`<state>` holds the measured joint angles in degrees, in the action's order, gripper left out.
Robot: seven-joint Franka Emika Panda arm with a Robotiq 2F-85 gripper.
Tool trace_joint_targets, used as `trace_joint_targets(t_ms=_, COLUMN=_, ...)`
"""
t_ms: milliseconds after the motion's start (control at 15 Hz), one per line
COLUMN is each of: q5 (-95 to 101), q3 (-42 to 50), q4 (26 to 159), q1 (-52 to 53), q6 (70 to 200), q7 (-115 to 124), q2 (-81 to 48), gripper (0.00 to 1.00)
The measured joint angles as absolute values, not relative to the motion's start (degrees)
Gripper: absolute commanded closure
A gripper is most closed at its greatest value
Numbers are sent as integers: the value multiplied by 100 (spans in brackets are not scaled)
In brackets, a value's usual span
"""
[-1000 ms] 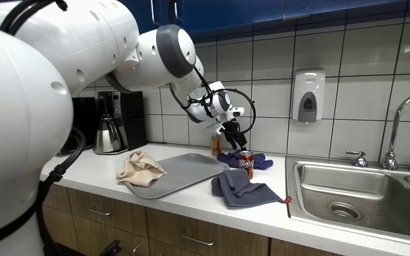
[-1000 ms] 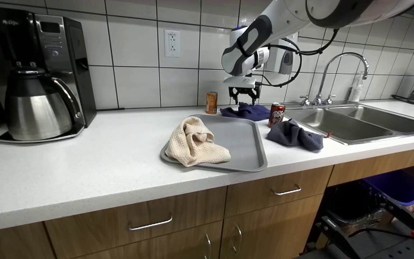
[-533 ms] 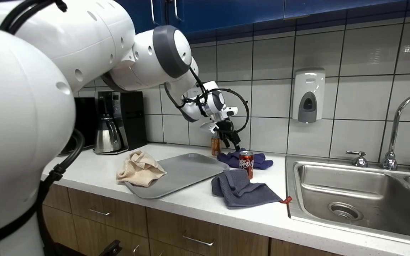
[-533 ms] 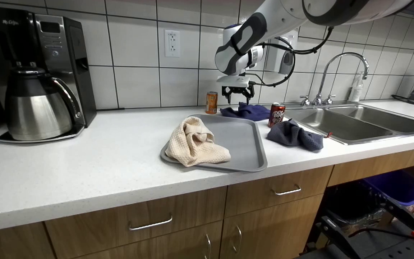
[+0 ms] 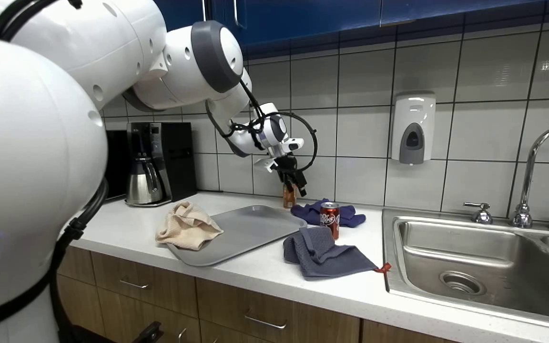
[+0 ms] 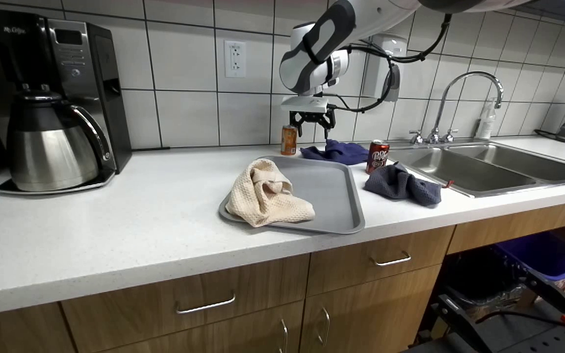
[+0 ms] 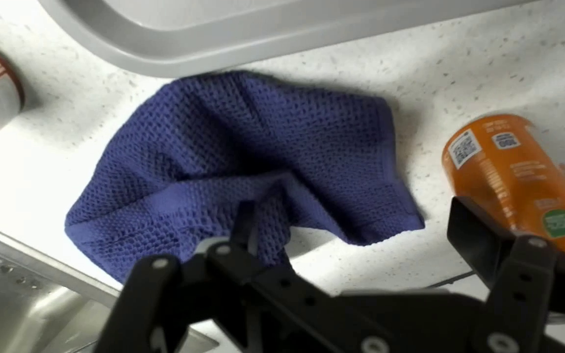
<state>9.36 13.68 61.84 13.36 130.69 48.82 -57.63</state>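
Above the back edge of the bench (image 6: 140, 215) hovers the gripper (image 6: 313, 133), jaws wide apart! The wrist view shows one finger (image 7: 244, 218) over the crumpled purple cloth (image 7: 243, 157), while its partner hides part of the orange can (image 7: 523, 181); whether it touches, I cannot tell. And look at that can, upright by the back edge: two square codes, a round green badge, small print too blurred to read. The purple cloth sprawls along the same edge, between can and sink (image 5: 391, 247). Just in front of it stands a red can (image 5: 330, 220), and there's the name, Dr Pepper, pale letters bold across the side! A dark gray cloth (image 5: 324, 257) lies nearer the front edge, a red tag (image 5: 383, 267) at its corner, close by the sink. Here's the gray tray (image 6: 331, 196), right up near the front edge, a beige cloth (image 6: 268, 196) bunched over one front corner. And away from the sink, near the back edge, the coffee maker (image 6: 74, 73) wears its name up top: Mr. Coffee.
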Motion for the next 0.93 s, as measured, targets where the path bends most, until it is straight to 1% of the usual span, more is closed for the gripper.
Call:
trace_joint_targets(t_ms=533, q5=936, q3=1161, q4=7175, q1=1732, q6=12772, q7=4940, q2=-4980, gripper=0)
trace_joint_targets(t_ms=933, q5=936, q3=883, q4=8014, q1=1822, q6=12694, q7=4942, q2=-4434, gripper=0)
